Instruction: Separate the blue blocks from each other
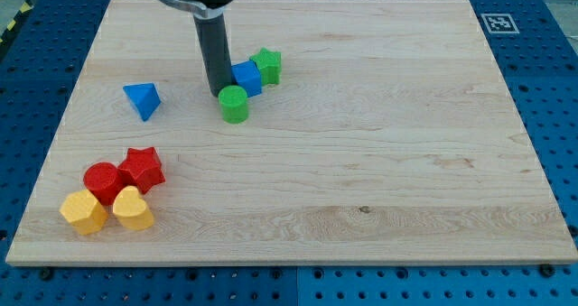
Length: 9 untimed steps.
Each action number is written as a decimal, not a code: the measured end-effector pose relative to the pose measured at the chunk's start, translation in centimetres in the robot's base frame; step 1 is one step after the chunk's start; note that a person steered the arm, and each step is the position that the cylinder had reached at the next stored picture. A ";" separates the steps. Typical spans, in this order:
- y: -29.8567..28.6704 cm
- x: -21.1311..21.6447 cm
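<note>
A blue triangular block lies at the view's upper left. A blue cube sits near the top centre, touching a green star on its right and a green cylinder just below it. My rod comes down from the top, and my tip rests on the board against the blue cube's left side, just above and left of the green cylinder. The two blue blocks are well apart, about a hundred pixels.
A cluster sits at the view's lower left: a red cylinder, a red star, a yellow hexagon-like block and a yellow heart. The wooden board lies on a blue pegboard; a marker tag is at the top right.
</note>
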<state>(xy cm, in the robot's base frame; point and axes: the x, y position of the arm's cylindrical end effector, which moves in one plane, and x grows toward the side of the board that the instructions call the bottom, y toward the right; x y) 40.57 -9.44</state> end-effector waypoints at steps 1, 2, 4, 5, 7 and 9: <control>-0.4 2.8; -0.4 2.8; -7.9 2.6; -10.6 2.6; -13.2 2.6; -17.4 2.6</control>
